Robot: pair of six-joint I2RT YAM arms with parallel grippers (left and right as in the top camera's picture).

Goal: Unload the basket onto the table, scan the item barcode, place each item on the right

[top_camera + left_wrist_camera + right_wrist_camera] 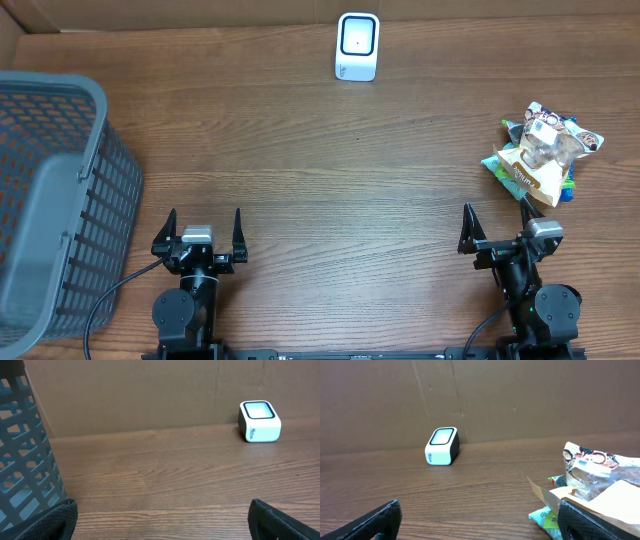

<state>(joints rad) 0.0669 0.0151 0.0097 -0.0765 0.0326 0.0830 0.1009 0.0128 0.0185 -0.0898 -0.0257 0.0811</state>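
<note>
Snack packets (540, 155) lie in a small pile at the right edge of the tabletop (340, 170), directly in front of the right hand (497, 228). This hand is opened wide and holds nothing; one of its fingers is just beside the pile. The white scanner (357, 46) stands at the far side in the middle, well apart from the pile, with only wood between them. A grey basket (100, 190) stands at the left, near the left hand (204, 228), which is also wide and empty.
</note>
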